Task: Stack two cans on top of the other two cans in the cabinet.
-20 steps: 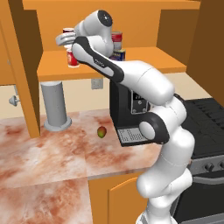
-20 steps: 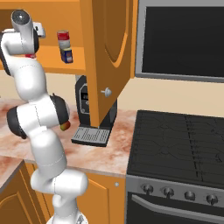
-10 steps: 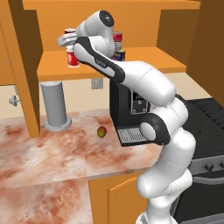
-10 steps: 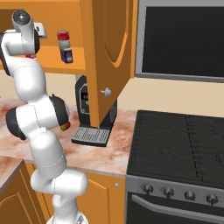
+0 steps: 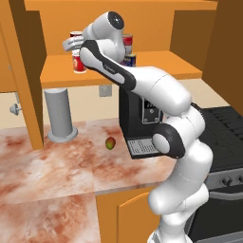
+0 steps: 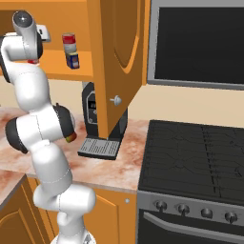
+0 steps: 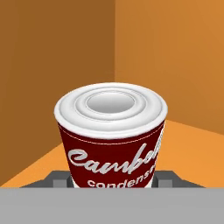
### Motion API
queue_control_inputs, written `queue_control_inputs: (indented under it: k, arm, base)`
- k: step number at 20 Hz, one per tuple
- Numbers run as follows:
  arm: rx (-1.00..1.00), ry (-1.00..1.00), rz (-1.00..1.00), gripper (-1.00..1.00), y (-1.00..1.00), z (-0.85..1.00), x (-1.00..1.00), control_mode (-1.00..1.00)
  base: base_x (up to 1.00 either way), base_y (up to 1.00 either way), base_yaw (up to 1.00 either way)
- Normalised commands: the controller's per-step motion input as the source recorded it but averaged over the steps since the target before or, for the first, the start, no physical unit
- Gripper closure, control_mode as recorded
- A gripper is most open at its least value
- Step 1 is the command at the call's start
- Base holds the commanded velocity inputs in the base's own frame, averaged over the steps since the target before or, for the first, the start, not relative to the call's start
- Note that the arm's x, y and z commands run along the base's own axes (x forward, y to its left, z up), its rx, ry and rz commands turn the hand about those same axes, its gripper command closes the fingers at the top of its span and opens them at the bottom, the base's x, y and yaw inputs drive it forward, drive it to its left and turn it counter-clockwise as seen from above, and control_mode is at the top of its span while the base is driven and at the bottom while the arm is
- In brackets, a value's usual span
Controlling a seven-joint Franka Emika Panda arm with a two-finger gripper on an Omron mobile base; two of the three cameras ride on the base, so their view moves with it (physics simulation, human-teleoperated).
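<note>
Reaching high into the cabinet (image 5: 114, 71) at the left end of its shelf board, gripper (image 5: 71, 44) up beside a dark red can (image 5: 76, 34). Seen from the hand: that dark red can (image 7: 112, 135) upright, white lid up, white script on its side, seated squarely between 2 dark finger tips (image 7: 59, 178) that press in at its lower sides, so wide apart around it. Directly below it in the left base view: a bright red can (image 5: 79, 62) with a white rim, standing on the shelf; contact between the 2 too hard to judge at this size. Further right along the same shelf: a squat dark blue can (image 5: 130, 60) with another red can (image 5: 127, 43) on top of it, partly hidden behind the arm. Same pair clear in the right base view, red can (image 6: 69, 41) resting upright on the blue can (image 6: 72, 60), near the shelf's front edge. Below the cabinet, on the marbled counter (image 5: 42, 166): a grey cylinder (image 5: 60, 115) standing upright, a small mango (image 5: 110, 143) lying beside a black coffee machine (image 5: 137, 118).
</note>
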Motion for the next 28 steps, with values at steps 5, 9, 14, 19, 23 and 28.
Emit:
queue_control_inputs:
  k: [5, 9, 14, 19, 23, 28]
  arm:
    - [0.00, 0.00, 0.00, 1.00, 0.01, 0.00, -0.08, -1.00]
    - [0.00, 0.03, -0.01, 1.00, 0.00, 0.00, -0.07, -1.00]
    - [0.00, 0.05, -0.01, 1.00, 0.00, -0.08, -0.01, -1.00]
    - [0.00, 0.00, 0.00, 1.00, 0.00, -0.07, 0.11, -1.00]
    - [0.00, 0.00, 0.00, 1.00, 0.00, -0.06, 0.03, -1.00]
    - [0.00, 0.00, 0.00, 1.00, 0.00, -0.15, 0.00, -1.00]
  base:
    - [0.00, 0.00, 0.00]
    - [0.00, 0.00, 0.00]
    - [0.00, 0.00, 0.00]
    - [0.00, 0.00, 0.00]
    - [0.00, 0.00, 0.00]
    - [0.00, 0.00, 0.00]
